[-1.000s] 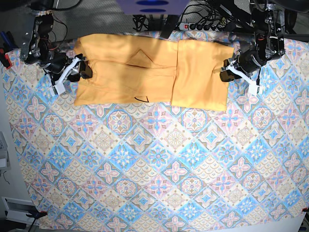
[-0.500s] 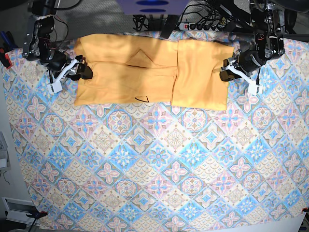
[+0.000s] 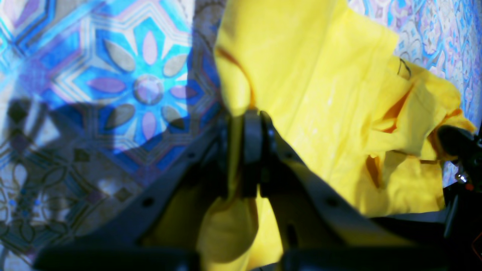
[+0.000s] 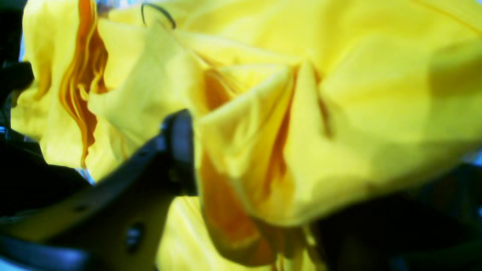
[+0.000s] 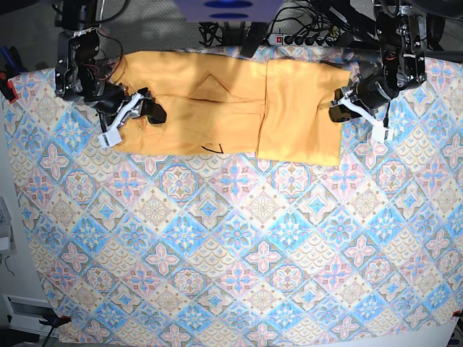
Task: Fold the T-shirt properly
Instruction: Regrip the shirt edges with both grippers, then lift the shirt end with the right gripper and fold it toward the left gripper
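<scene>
Bare blue-and-pink tablecloth point(image 5: 239, 253) along the near edge. Farther back, near the far edge, the yellow T-shirt point(image 5: 231, 108), lying partly folded. At its right end, left gripper point(image 5: 338, 105) pinched tight on the cloth. At its left end, right gripper point(image 5: 134, 116) with jaws apart around bunched-up cloth.

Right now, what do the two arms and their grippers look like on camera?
Both arms are black, jointed metal with dark cables along them. The left gripper and right gripper each have black bodies with a white bracket beside dark fingers in the base view. Wrist views show dark, wedge-shaped fingers with small screw holes.
</scene>
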`<state>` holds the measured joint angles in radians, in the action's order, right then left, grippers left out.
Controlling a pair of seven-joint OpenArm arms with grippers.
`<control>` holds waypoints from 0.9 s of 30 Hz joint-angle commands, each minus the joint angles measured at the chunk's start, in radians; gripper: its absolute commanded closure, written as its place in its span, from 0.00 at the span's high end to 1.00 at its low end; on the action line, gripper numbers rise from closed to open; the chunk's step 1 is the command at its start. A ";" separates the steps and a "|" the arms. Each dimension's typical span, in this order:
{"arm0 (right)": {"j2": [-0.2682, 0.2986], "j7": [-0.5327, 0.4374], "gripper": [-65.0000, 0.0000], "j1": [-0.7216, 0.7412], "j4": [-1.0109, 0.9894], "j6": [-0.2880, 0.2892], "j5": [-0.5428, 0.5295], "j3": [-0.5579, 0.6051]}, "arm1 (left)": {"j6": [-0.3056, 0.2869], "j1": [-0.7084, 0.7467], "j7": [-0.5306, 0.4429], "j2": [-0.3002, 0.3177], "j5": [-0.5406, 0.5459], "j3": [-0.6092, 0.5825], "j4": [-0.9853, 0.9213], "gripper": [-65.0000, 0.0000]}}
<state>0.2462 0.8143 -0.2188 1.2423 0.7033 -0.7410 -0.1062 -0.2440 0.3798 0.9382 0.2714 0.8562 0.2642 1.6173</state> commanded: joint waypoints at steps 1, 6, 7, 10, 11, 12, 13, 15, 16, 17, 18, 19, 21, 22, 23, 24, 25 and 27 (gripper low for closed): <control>0.012 0.044 0.33 -0.009 0.000 -0.005 0.031 0.001 | -0.008 -0.003 -0.015 0.010 0.013 0.004 0.013 0.00; 0.035 0.050 0.00 -0.008 0.001 -0.005 0.031 -0.003 | -0.008 -0.006 -0.017 -0.002 0.013 0.004 0.013 0.00; 0.051 0.047 0.01 -0.008 0.004 -0.005 0.028 -0.003 | -0.008 -0.008 -0.017 -0.014 0.013 0.004 0.013 0.00; 0.064 0.050 0.00 0.040 0.014 -0.005 0.030 0.000 | -0.008 -0.009 -0.017 -0.044 0.013 0.002 0.013 0.00; 0.068 0.050 0.00 0.057 0.014 -0.005 0.033 0.000 | -0.008 -0.014 -0.017 -0.060 0.013 0.001 0.013 0.00; 0.078 0.050 0.00 0.074 0.014 -0.005 0.033 -0.002 | -0.008 -0.025 -0.015 -0.077 0.011 0.001 0.013 0.00; 0.089 0.050 0.00 0.088 0.012 -0.005 0.033 0.001 | -0.008 -0.034 -0.011 -0.091 0.011 0.001 0.010 0.00; 0.100 0.050 0.00 0.117 0.012 -0.005 0.033 0.004 | -0.008 -0.049 -0.009 -0.114 0.011 -0.006 -0.018 0.00; 0.100 0.052 0.00 0.129 0.012 -0.005 0.033 0.004 | -0.008 -0.064 -0.012 -0.120 0.011 -0.026 -0.030 0.00; 0.100 0.052 0.00 0.146 0.012 -0.005 0.033 0.004 | -0.008 -0.078 -0.015 -0.123 0.011 -0.052 -0.047 0.00; 0.101 0.052 0.00 0.160 0.012 -0.005 0.033 0.004 | -0.007 -0.089 -0.017 -0.128 0.011 -0.076 -0.064 0.00; 0.101 0.052 0.00 0.177 0.012 -0.005 0.034 0.004 | -0.007 -0.100 -0.018 -0.129 0.013 -0.099 -0.085 0.00; 0.101 0.053 0.00 0.197 0.012 -0.005 0.034 0.006 | -0.007 -0.120 -0.040 -0.136 0.013 -0.130 -0.114 0.00; 0.101 0.053 0.00 0.210 0.014 -0.005 0.034 0.009 | -0.007 -0.129 -0.058 -0.146 0.013 -0.151 -0.130 0.00; 0.101 0.053 0.00 0.223 0.014 -0.005 0.034 0.020 | -0.007 -0.133 -0.074 -0.149 0.013 -0.170 -0.144 0.00; 0.104 0.053 0.00 0.235 0.015 -0.005 0.034 0.038 | -0.005 -0.137 -0.083 -0.149 0.013 -0.184 -0.154 0.00; 0.117 0.053 0.00 0.247 0.023 -0.005 0.034 0.066 | -0.005 -0.144 -0.091 -0.151 0.013 -0.200 -0.163 0.00; 0.132 0.053 0.00 0.258 0.063 -0.005 0.034 0.122 | -0.005 -0.155 -0.094 -0.151 0.013 -0.222 -0.168 0.00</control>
<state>0.3679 0.8898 0.0246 1.2835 0.6819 -0.6773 0.0204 -0.2398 0.2295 0.8455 0.1211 0.8558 0.0437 1.4376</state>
